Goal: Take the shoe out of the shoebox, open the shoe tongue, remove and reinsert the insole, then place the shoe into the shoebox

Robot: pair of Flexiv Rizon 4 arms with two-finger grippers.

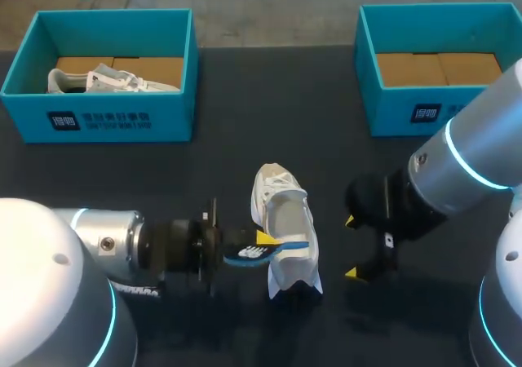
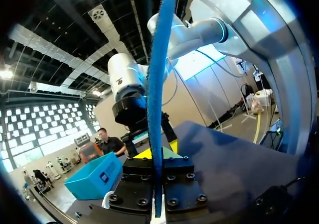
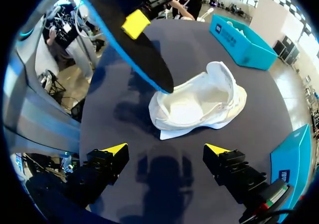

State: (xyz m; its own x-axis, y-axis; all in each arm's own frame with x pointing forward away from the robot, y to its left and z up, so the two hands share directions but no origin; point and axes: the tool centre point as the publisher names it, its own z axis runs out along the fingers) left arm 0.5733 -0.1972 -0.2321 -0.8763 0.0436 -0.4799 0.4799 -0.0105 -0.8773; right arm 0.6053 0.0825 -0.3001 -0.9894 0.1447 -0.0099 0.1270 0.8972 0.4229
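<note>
A white shoe (image 1: 283,224) (image 3: 199,102) lies on the dark table, its opening facing up. My left gripper (image 1: 263,243) (image 2: 158,157) is shut on a blue-edged black insole (image 1: 249,253) (image 2: 157,99) (image 3: 134,45), held on edge. The insole's free end reaches over the rim of the shoe's opening; whether it touches, I cannot tell. My right gripper (image 1: 351,248) (image 3: 166,149) stands open just right of the shoe, with nothing between its fingers.
A teal shoebox (image 1: 114,118) (image 3: 239,35) at the back left holds a second pale shoe (image 1: 106,80). Another teal shoebox (image 1: 408,110) (image 3: 294,159) stands at the back right with only its cardboard floor showing.
</note>
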